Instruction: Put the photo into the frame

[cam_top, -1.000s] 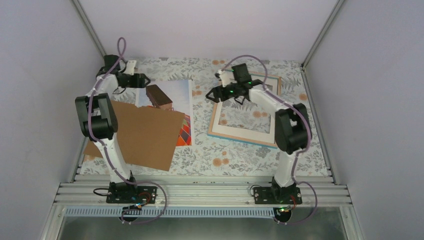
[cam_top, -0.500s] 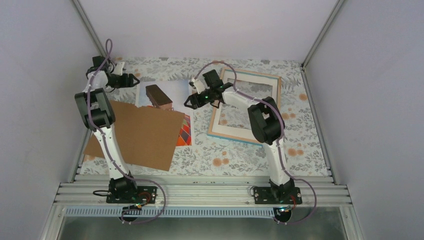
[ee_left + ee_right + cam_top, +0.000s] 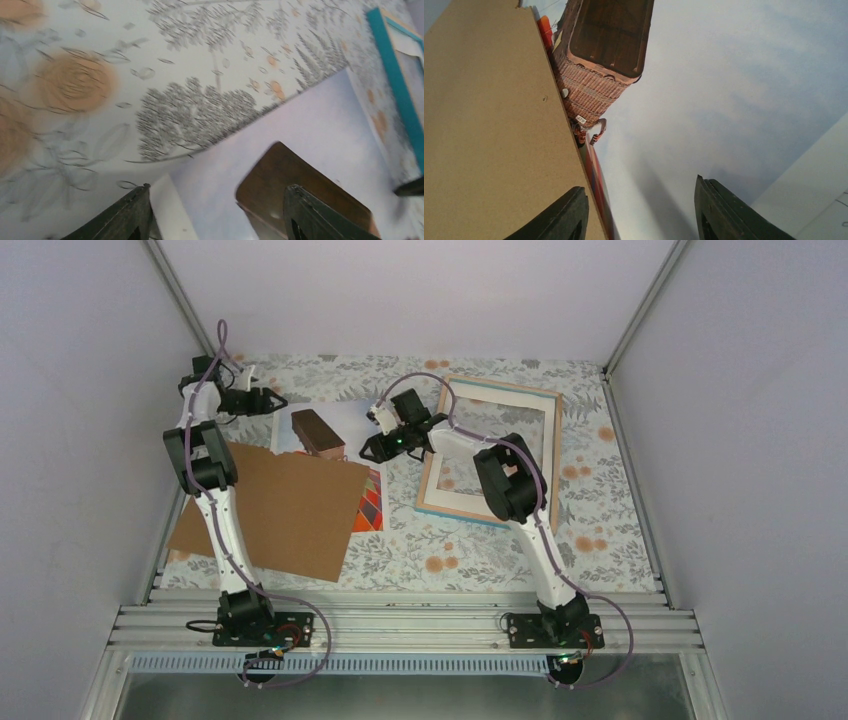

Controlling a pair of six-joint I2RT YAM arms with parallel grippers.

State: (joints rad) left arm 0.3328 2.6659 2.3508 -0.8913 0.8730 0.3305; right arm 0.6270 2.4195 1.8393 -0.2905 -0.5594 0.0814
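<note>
The photo (image 3: 356, 422) lies flat at the back middle-left, its basket end showing and its lower part under the brown backing board (image 3: 275, 508). The frame (image 3: 503, 387) lies to its right, turquoise rim around a cream mat. My left gripper (image 3: 282, 400) is open and empty over the photo's far left corner. In the left wrist view, the gripper (image 3: 215, 220) straddles pale sky and basket (image 3: 300, 182). My right gripper (image 3: 368, 452) is open and empty, low over the photo's right edge. In the right wrist view, the gripper (image 3: 644, 215) is over sky beside the board (image 3: 489, 125).
The table wears a floral cloth (image 3: 470, 550). Grey walls and metal posts close in the back and sides. The frame's turquoise rim shows at the right of the left wrist view (image 3: 395, 85). A metal rail (image 3: 400, 620) runs along the near edge.
My right arm has swung left from above the frame to the photo's right edge. My left gripper has shifted slightly left near the photo's far corner. Photo, board and frame have not moved.
</note>
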